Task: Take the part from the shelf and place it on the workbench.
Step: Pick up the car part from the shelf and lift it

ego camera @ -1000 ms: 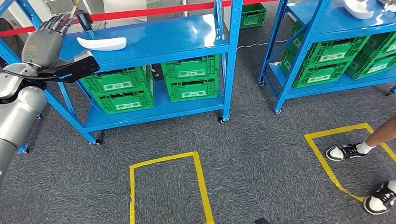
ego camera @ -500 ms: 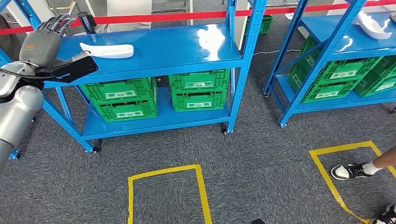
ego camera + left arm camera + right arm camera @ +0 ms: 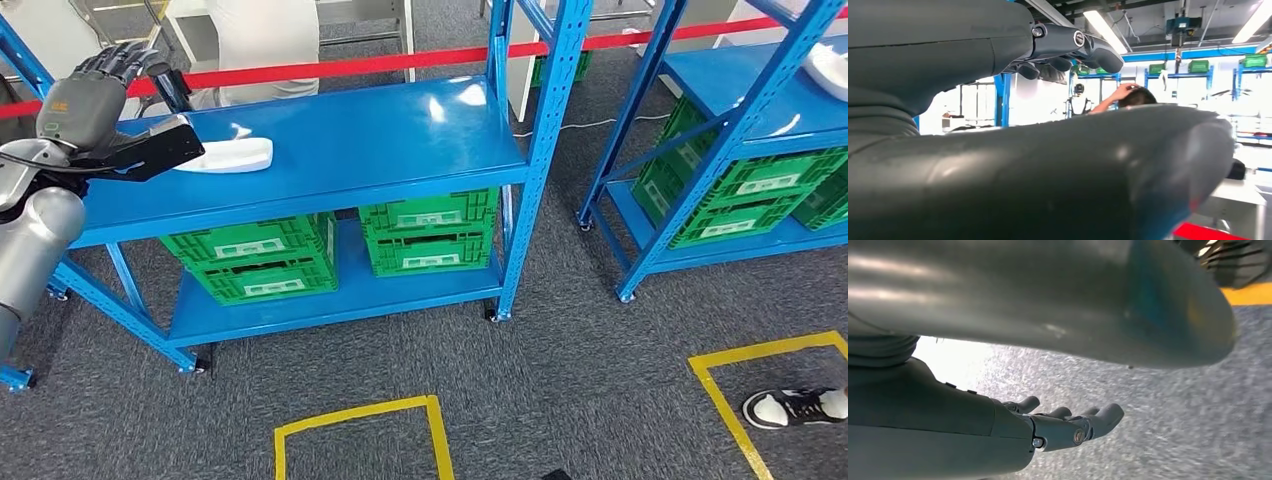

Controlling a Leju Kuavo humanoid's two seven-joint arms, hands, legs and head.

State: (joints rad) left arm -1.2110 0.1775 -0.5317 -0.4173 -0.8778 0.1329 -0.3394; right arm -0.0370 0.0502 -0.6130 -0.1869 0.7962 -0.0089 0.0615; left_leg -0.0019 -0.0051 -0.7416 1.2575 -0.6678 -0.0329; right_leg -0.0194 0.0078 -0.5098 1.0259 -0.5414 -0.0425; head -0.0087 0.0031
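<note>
Glossy blue metal shelf [image 3: 330,150]; smooth white part [image 3: 228,155]; rough grey carpet [image 3: 560,380].

1. Head view: bright, even overhead light; white glare patches on the shelf [image 3: 330,140] top.
2. Left wrist view: backlit by ceiling strip lights; background overexposed.
3. Right wrist view: floor [image 3: 1168,410] blurred, washed-out patch.

You have a blue shelf [image 3: 340,150] ahead at twelve o'clock. On its top deck a white part [image 3: 228,155] lies flat toward eleven. Its lower deck carries four green crates [image 3: 345,247] in two stacks of two. The shelf stands on grey carpet [image 3: 560,380] marked with yellow tape [image 3: 360,415].
</note>
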